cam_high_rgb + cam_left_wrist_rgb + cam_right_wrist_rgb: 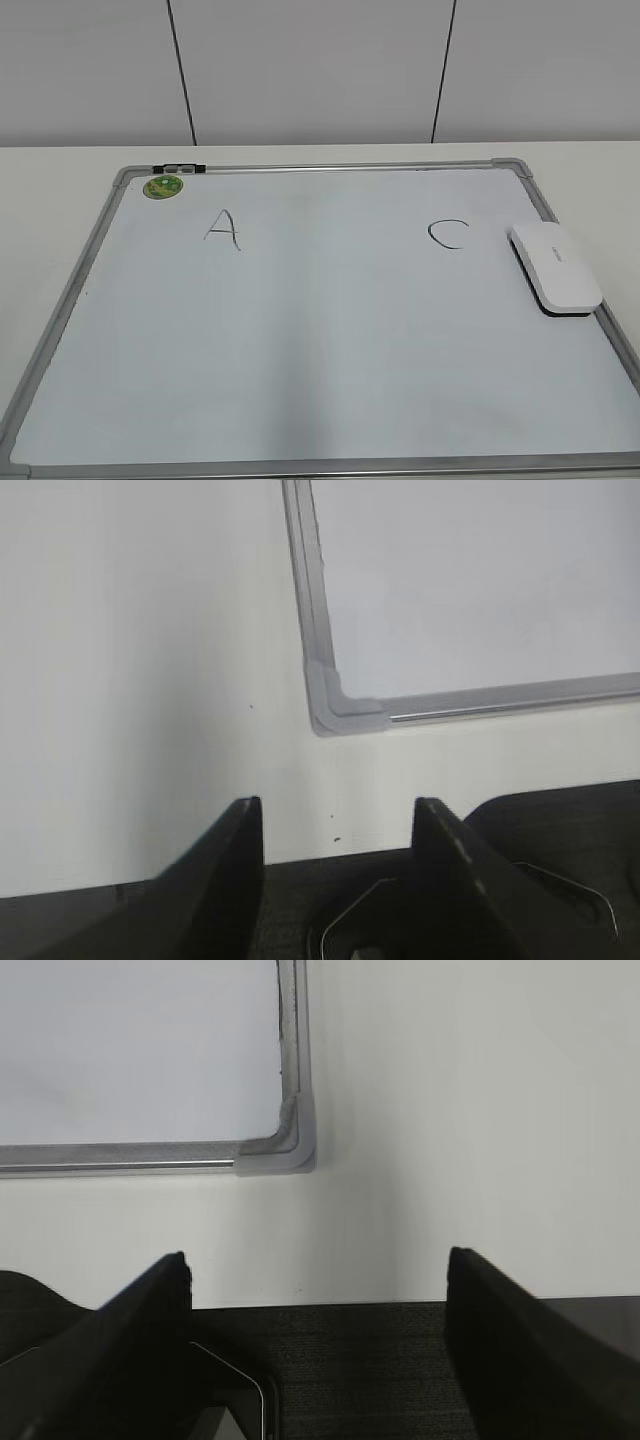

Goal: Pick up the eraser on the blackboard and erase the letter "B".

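White plastic eraser (555, 266) rests at the blackboard's (300, 470) right edge (no "B" visible); both grippers wide, retracted.

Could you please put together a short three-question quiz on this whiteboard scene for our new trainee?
1. True or false: a handwritten B stands between the letter A and the letter C.
2. Where does the eraser lie: (a) on the right part of the blackboard, by its frame, (b) off the board on the table, (c) in a gripper?
3. Fill in: the round green magnet sits near the board's far ____ corner.

Key
1. False; only blank board shows there.
2. (a); the left gripper and right gripper are both open and empty.
3. Left.
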